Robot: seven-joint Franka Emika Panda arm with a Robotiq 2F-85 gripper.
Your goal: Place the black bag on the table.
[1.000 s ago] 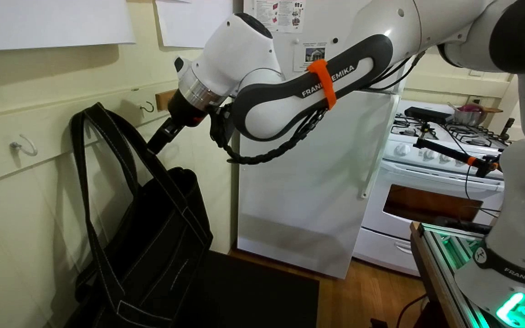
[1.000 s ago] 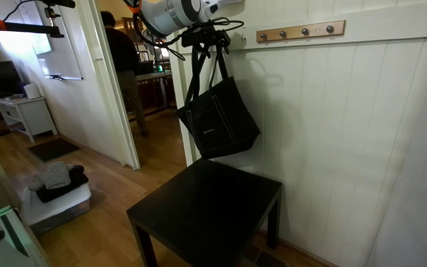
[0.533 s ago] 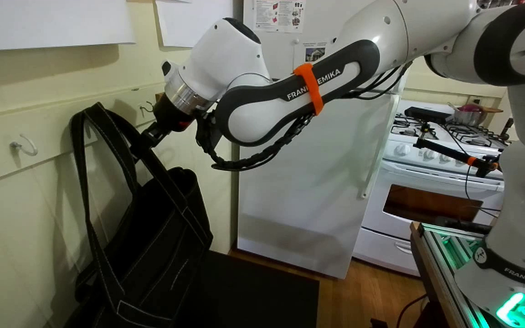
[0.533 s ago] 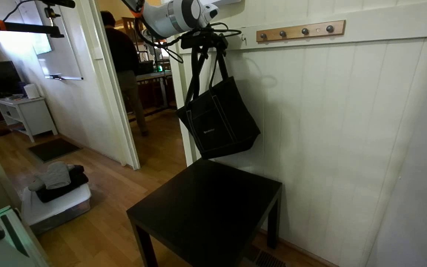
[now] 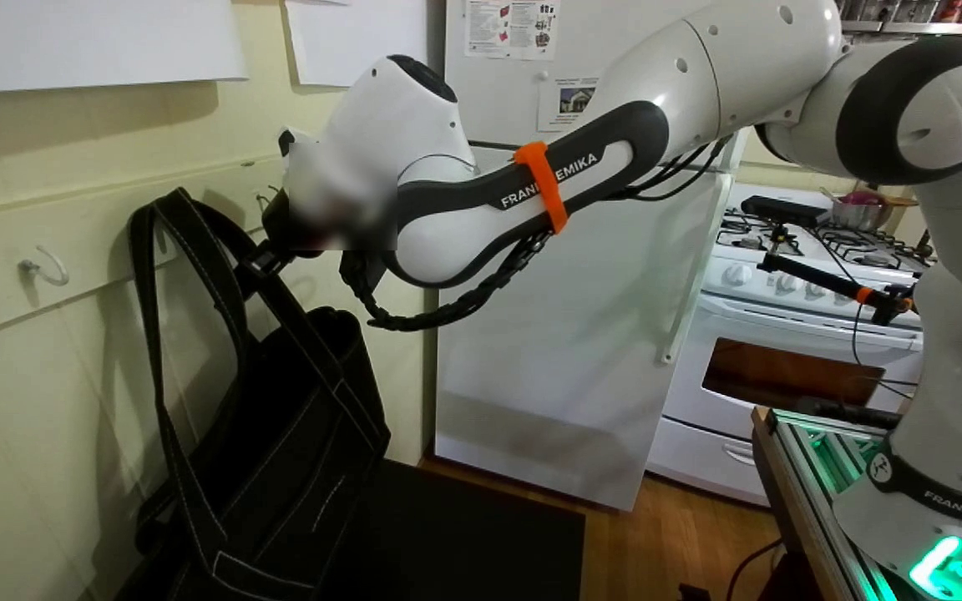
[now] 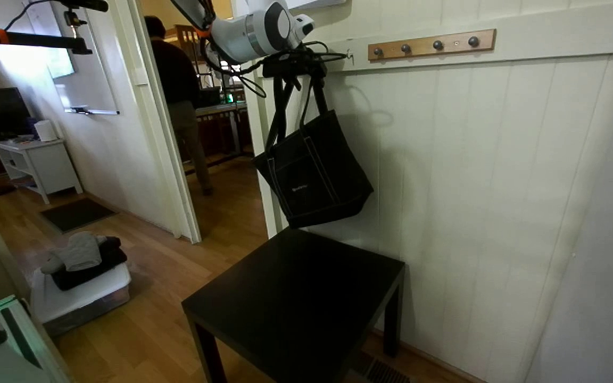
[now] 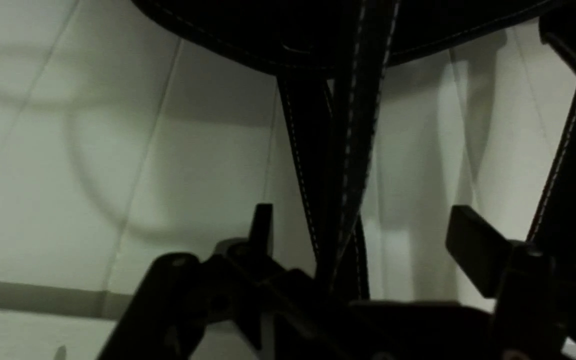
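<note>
while the gripper (image 7: 360, 216) has its jaws wide apart, a strap (image 7: 355, 150) ungripped between them, the black bag (image 6: 317, 173) hangs tilted by the wall (image 6: 471, 159) near the table (image 6: 296, 303), contact unclear

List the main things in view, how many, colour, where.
Floppy fabric tote bag: one, black, by the wall.
Low flat table: one, black, below bag level.
Wooden knob rack: one, brown, on the wall.
Gas stove: one, white, background.
Tall refrigerator: one, white, beside the stove.
Plastic bin: one, white lid, on the floor.
Standing person: one, dark top, background.
Robot arm: one, mostly white, ending by the bag.
Two-finger gripper: one, black, open at bag strap.
</note>
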